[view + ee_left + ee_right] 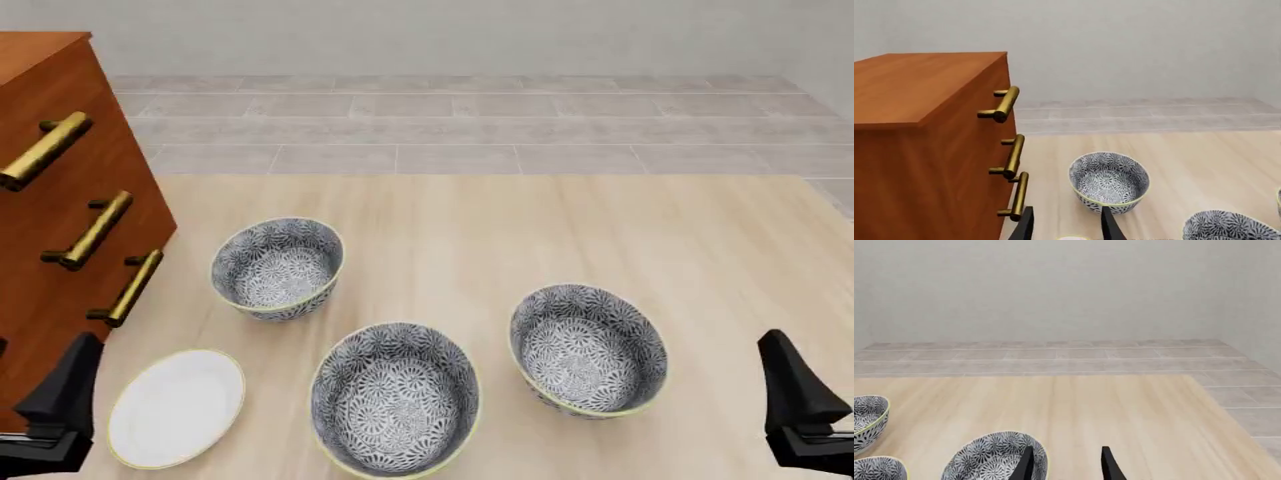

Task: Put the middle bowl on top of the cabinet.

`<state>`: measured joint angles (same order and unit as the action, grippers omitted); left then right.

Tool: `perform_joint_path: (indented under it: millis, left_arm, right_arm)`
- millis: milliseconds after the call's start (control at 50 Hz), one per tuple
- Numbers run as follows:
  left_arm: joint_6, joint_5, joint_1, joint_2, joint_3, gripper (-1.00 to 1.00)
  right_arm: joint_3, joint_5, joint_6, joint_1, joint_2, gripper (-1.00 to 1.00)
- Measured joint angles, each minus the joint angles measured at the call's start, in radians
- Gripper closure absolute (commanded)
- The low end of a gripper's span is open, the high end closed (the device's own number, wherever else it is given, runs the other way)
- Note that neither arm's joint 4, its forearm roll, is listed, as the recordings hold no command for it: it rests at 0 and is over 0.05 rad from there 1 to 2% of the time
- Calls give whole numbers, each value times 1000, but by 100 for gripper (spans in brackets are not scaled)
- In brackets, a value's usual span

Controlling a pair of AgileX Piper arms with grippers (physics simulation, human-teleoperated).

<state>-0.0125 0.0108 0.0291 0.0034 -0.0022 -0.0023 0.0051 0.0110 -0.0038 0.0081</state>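
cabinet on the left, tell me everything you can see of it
The cabinet is a tall chest of reddish-brown wood with a smooth flat top that has nothing on it. Three brass bar handles run down its front, one above another, all drawers looking shut. It stands upright on the pale wooden table at the left edge, partly out of the front view. Nothing touches it; the nearest bowl and the white plate sit beside it, apart.

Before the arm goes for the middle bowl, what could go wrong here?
1. Three bowls look alike; the middle bowl sits between a left one and a right one, so the wrong one might be picked.
2. The white plate lies close beside it and could be knocked.
3. The cabinet is tall with protruding brass handles; a carried bowl might catch on them.
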Motion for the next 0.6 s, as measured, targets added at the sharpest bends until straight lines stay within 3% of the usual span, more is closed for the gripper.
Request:
perform_joint_path:
  millis: [320,600]
  left_arm:
    - [-34,-2,54,28,-28,-100]
    - [-58,3,150,84,-81,-100]
  right_arm:
    - [0,-1,7,-1,3,-100]
    - [0,0,10,-3,2,-100]
